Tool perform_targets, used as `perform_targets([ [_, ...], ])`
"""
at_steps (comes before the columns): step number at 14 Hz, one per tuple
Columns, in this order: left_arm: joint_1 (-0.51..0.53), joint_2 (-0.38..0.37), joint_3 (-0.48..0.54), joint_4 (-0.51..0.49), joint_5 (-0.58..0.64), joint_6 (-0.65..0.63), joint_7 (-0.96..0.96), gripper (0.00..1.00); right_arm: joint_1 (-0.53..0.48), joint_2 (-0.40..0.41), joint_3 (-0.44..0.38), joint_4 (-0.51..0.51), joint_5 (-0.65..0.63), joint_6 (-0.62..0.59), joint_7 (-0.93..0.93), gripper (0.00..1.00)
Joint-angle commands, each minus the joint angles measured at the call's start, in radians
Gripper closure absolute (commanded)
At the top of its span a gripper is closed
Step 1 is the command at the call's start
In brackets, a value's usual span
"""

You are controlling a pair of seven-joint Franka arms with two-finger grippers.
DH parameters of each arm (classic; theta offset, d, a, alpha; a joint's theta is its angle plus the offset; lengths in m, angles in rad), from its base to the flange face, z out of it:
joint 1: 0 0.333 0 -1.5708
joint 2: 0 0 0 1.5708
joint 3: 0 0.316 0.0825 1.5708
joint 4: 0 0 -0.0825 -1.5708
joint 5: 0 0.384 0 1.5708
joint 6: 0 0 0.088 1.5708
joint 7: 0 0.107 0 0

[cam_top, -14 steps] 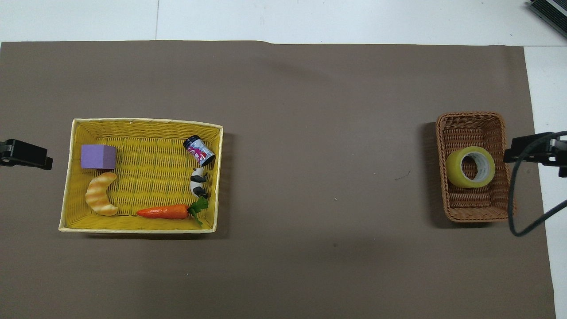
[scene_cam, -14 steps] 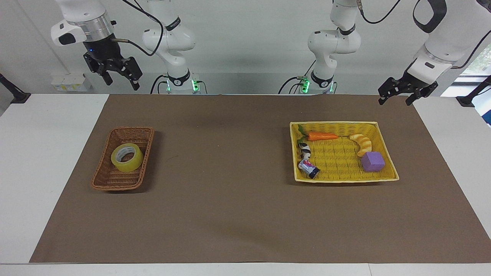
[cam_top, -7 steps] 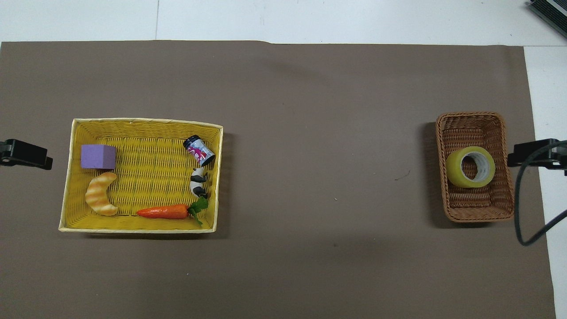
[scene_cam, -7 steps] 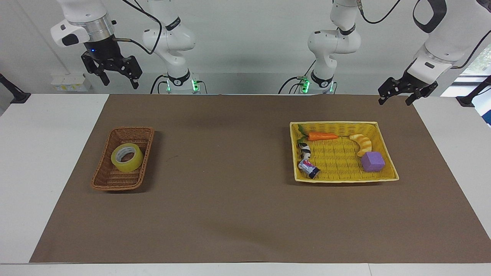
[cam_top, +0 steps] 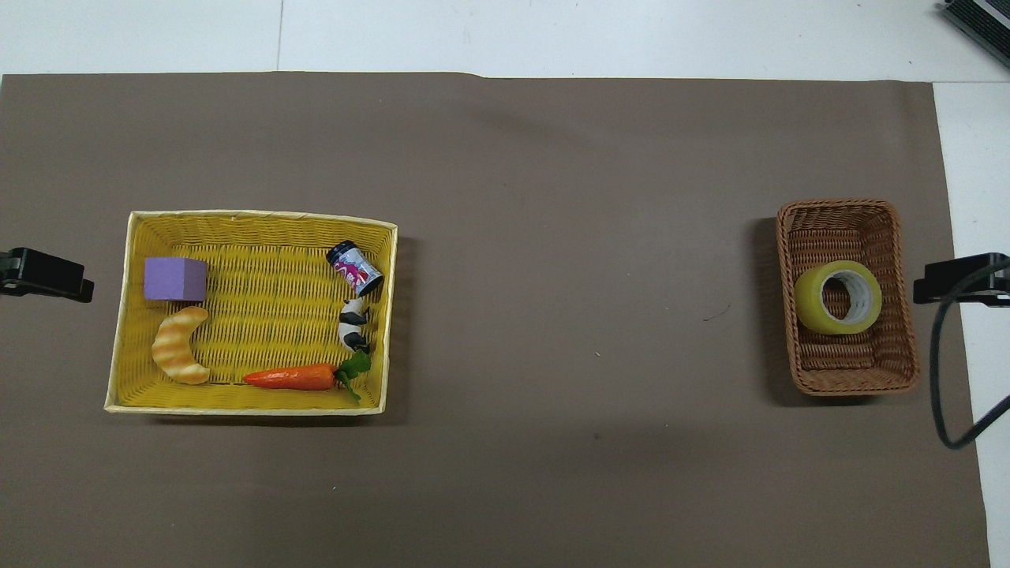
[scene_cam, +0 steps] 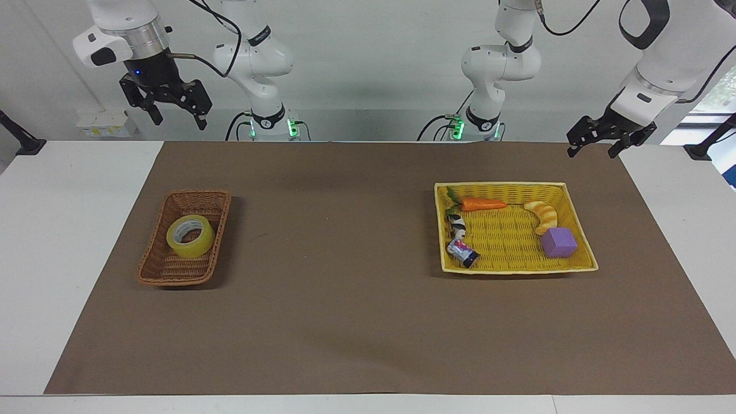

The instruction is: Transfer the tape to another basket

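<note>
Brown-matted tabletop [scene_cam: 345, 322] — tape [scene_cam: 190, 236] lying in wicker basket [scene_cam: 156, 270]; left end effector [scene_cam: 592, 146] and right end effector [scene_cam: 177, 118] raised, fingers spread, holding nothing.

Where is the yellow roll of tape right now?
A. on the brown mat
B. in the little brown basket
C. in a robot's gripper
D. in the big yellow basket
B: the tape leans against the wall inside the brown basket, and both open grippers hang high above the table, holding nothing.
</note>
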Motion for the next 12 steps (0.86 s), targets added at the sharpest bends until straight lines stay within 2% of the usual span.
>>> perform_targets([
  [1, -0.02, -0.004, 0.016, 0.012, 0.012, -0.012, 0.002, 0.0, -0.005, 0.014, 0.004, 0.038, 0.007, -0.038, -0.027, 0.0],
  [3, -0.02, -0.004, 0.016, 0.012, 0.012, -0.012, 0.002, 0.0, -0.017, 0.02, -0.004, 0.057, 0.006, -0.091, -0.031, 0.0],
  [12, -0.02, -0.004, 0.016, 0.012, 0.014, -0.012, 0.002, 0.0, -0.009, 0.014, -0.002, 0.044, 0.007, -0.047, -0.037, 0.0],
])
